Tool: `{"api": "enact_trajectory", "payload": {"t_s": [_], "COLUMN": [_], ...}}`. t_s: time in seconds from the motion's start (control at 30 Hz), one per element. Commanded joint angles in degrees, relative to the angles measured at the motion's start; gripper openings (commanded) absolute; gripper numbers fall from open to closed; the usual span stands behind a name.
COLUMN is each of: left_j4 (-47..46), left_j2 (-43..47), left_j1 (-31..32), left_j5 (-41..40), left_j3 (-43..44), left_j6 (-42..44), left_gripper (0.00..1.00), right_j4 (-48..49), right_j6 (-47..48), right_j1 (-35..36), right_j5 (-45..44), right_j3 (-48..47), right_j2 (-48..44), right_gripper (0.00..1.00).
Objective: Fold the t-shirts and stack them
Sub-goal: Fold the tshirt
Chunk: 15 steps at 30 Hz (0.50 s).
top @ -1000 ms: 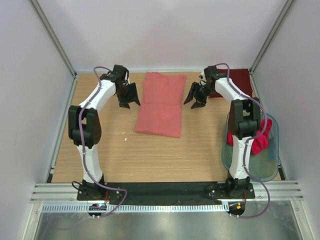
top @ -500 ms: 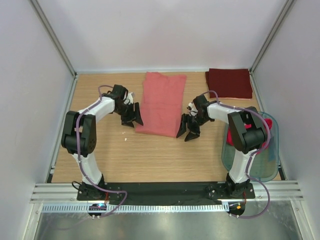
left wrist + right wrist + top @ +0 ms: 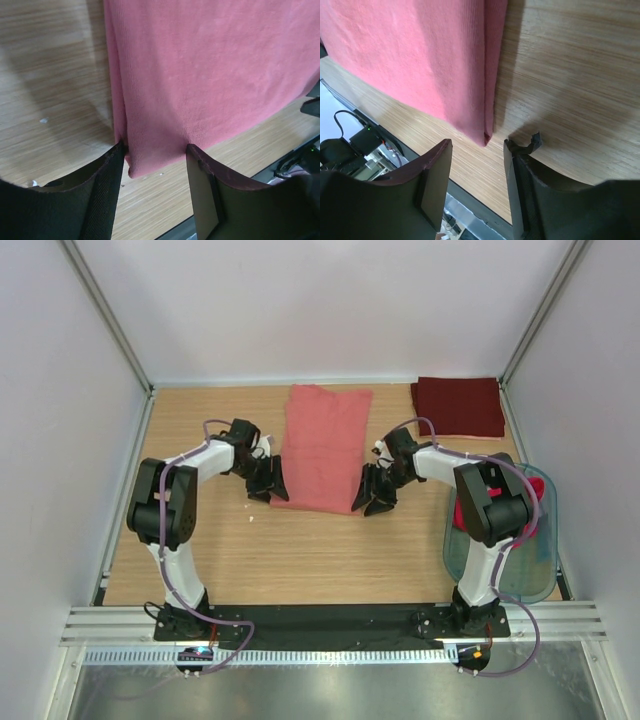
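A salmon-pink t-shirt (image 3: 322, 445) lies folded into a long strip in the middle of the table. My left gripper (image 3: 271, 482) is low at its near left corner, open. In the left wrist view that corner of the salmon-pink t-shirt (image 3: 150, 155) sits between the fingertips of the left gripper (image 3: 155, 162). My right gripper (image 3: 373, 496) is at the near right corner, open. In its own view the corner of the salmon-pink t-shirt (image 3: 482, 135) lies just ahead of the right gripper (image 3: 476, 150). A dark maroon t-shirt (image 3: 458, 406) lies folded at the back right.
A translucent greenish tub (image 3: 500, 570) stands at the right edge behind the right arm, with bright red-pink t-shirts (image 3: 526, 505) bunched inside. Bare wooden table (image 3: 300, 560) stretches in front of the pink shirt. White walls enclose three sides.
Both grippers came from beside the shirt's middle down to its near corners, then closed in on them. The pink shirt lies as it did before.
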State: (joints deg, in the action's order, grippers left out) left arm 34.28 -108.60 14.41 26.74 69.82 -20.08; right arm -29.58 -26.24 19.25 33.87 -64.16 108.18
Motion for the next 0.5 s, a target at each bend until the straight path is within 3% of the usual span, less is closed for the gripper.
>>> {"api": "enact_trajectory", "payload": {"t_s": [0.0,0.07,0.1,0.13,0.17,0.47], "left_j4": [-0.5,-1.1,-1.4,-1.7,-2.0,-1.9], "left_j2": [2.2,1.6,1.6,1.8,2.2,11.6], "left_j1": [0.4,0.4,0.7,0.7,0.9,3.4], "left_j5": [0.8,1.5,1.7,1.6,1.6,-0.6], "left_j3": [-2.1,-2.8,-3.6,-4.0,-4.3,-7.0], "left_j6": [1.4,1.3,0.7,0.4,-0.1,-5.6], "left_gripper": [0.55,0.50,0.47,0.45,0.43,0.55], "right_j4": [2.3,3.0,3.5,3.4,3.1,-10.7], "right_j6": [-0.2,-0.5,-0.6,-0.7,-0.7,3.2], "right_j1": [0.5,0.6,0.5,0.5,0.6,0.2], "right_j5": [-0.3,0.1,0.7,1.4,1.2,-10.7], "right_j3": [0.4,0.9,0.8,1.0,1.1,6.0], "right_j2": [0.9,1.4,1.8,2.3,2.2,-9.9], "right_gripper": [0.50,0.42,0.19,0.05,0.01,0.01]}}
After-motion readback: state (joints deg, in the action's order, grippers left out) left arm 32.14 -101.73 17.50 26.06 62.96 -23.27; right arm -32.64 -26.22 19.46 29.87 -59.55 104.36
